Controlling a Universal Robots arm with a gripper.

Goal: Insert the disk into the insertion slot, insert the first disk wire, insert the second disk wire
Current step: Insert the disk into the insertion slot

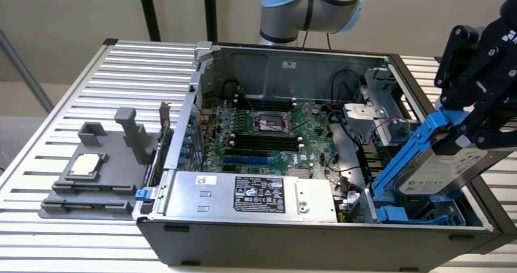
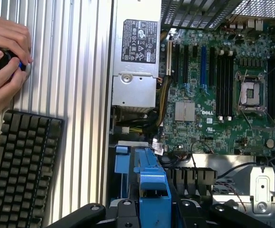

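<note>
My gripper [image 1: 482, 132] is clamped on the upper end of the disk [image 1: 442, 169], which hangs tilted, its long axis running from one to seven o'clock in the exterior view. Its lower end sits at the mouth of the insertion slot [image 1: 401, 215], at seven o'clock from the gripper.

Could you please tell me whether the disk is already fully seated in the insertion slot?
No, the disk sticks up tilted, mostly above the insertion slot.
</note>
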